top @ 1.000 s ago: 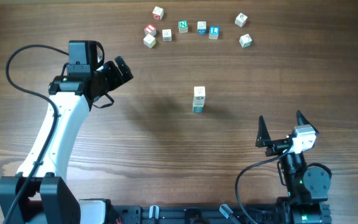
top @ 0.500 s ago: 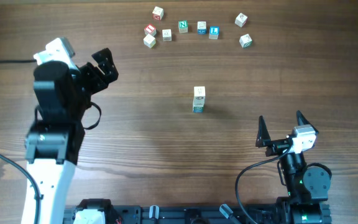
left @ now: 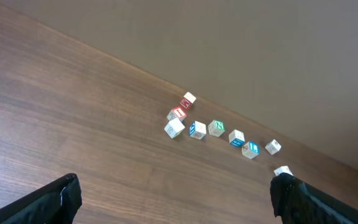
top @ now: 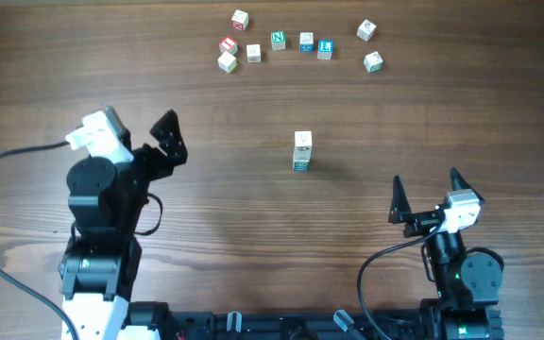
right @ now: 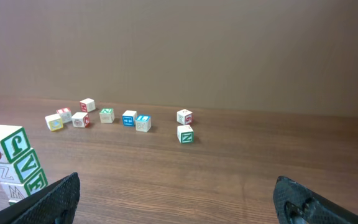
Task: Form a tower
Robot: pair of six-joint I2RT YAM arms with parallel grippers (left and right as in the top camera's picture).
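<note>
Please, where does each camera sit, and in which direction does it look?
Overhead: above the table, looking straight down; both arms show, left gripper and right gripper open.
Left wrist: raised over the table, facing the loose cubes near the far edge; its two dark fingertips show.
Right wrist: lower, also facing the far edge; its fingertips frame the view, tower at left.
Shared: both wrist views see the loose cubes; overhead and right wrist see the tower.
</note>
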